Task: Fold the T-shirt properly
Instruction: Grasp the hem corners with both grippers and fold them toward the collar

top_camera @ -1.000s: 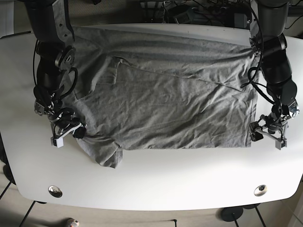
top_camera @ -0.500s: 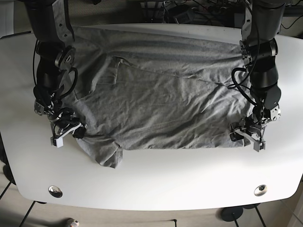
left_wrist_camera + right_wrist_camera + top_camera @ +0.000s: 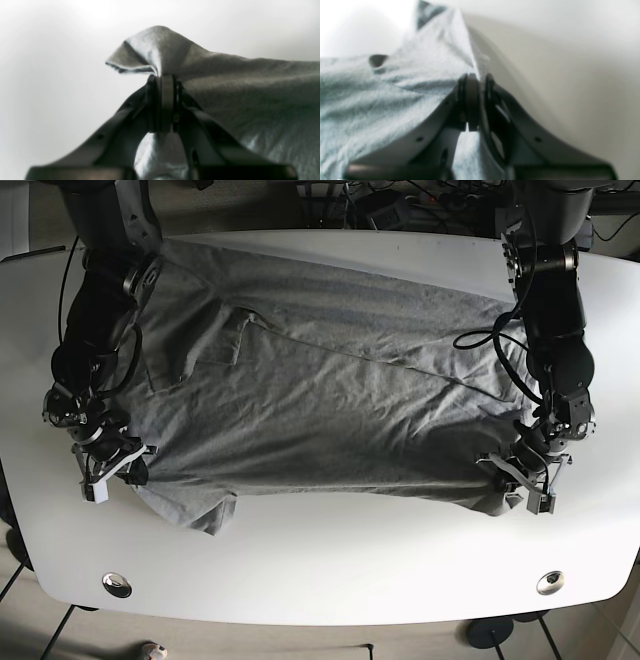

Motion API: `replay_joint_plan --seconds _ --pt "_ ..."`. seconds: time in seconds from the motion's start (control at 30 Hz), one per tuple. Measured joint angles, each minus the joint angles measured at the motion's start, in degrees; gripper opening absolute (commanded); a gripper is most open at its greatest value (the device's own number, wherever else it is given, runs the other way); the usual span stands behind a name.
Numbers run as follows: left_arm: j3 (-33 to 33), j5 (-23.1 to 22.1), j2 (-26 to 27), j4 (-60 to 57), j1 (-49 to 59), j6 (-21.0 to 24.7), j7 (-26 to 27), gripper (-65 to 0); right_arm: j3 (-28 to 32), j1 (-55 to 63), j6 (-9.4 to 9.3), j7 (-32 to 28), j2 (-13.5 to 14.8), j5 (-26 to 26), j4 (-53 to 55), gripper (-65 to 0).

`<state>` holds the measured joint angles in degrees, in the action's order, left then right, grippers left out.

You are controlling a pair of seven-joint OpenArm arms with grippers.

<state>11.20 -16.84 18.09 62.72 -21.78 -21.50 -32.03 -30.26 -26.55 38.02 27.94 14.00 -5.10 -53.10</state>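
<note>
A grey T-shirt [image 3: 330, 400] lies spread and wrinkled across the white table [image 3: 330, 565], with one sleeve [image 3: 205, 515] hanging toward the front left. My left gripper [image 3: 515, 483] is at the shirt's front right corner and is shut on it. In the left wrist view it [image 3: 162, 80] pinches a raised peak of grey cloth [image 3: 160, 50]. My right gripper [image 3: 112, 470] is at the shirt's front left edge beside the sleeve. In the right wrist view it [image 3: 477, 80] is shut on a fold of the fabric [image 3: 440, 50].
Two round metal grommets [image 3: 116, 584] [image 3: 549, 582] sit near the table's front edge. Cables and equipment [image 3: 400, 205] lie behind the table's far edge. Both arm columns stand at the back corners over the shirt's far edge.
My left gripper moved inward onto the shirt's front right corner and closed on it. My right gripper moved outward to the left, drawing the shirt and sleeve with it.
</note>
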Motion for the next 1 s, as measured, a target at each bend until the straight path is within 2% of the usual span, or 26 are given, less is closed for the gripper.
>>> replay_joint_plan --seconds 0.13,0.27,0.33,0.47,0.53,0.77,0.87,0.9,0.93,0.97,1.0 --pt "5.7 0.1 -2.4 9.7 4.3 0.0 -5.0 -65.0 0.2 4.4 0.55 7.8 0.8 -3.6 -9.2 -62.9" --pt "7.9 -0.3 -2.5 15.2 9.0 -0.5 -5.9 -65.0 -0.1 12.4 0.57 16.5 1.2 -11.6 -24.3 -62.9" --pt "8.1 0.1 -2.5 16.4 11.2 -2.9 -6.1 -65.0 -0.2 16.7 0.61 20.3 0.9 -14.4 -30.7 -62.9" --pt "8.1 -0.2 -2.6 19.4 15.3 -5.0 -6.0 -65.0 -5.5 25.4 0.52 26.4 0.3 -19.3 -40.7 -62.9" --pt "8.1 -0.1 -2.6 20.9 18.5 -5.0 -6.1 -65.0 -7.6 29.2 0.57 26.8 -0.4 -21.3 -42.9 -62.9" --pt "8.1 -0.1 -2.4 25.3 24.6 -4.9 -6.1 -65.0 -8.1 35.5 0.57 26.8 -0.5 -21.7 -43.0 -62.6" --pt "8.1 -0.2 -2.5 26.8 26.8 -5.0 -6.1 -65.0 -10.4 37.2 0.57 26.8 -0.9 -22.7 -43.0 -62.1" --pt "8.1 -0.1 -2.5 27.0 27.5 -5.1 -6.1 -65.0 -10.9 37.6 0.57 26.8 -0.9 -23.3 -42.9 -61.0" --pt "8.1 -0.1 -2.5 27.1 28.2 -5.1 -6.2 -63.9 -10.9 38.3 0.57 26.8 -0.8 -23.7 -42.9 -54.1" --pt "8.1 -0.1 -2.4 27.1 28.4 -5.1 -8.1 -59.6 -10.9 38.7 0.55 26.8 -0.8 -23.8 -42.9 -46.8" --pt "8.1 0.5 -2.4 27.1 28.3 -4.9 -12.2 -50.3 -11.0 39.3 0.5 26.8 -0.8 -23.7 -43.0 -33.8"
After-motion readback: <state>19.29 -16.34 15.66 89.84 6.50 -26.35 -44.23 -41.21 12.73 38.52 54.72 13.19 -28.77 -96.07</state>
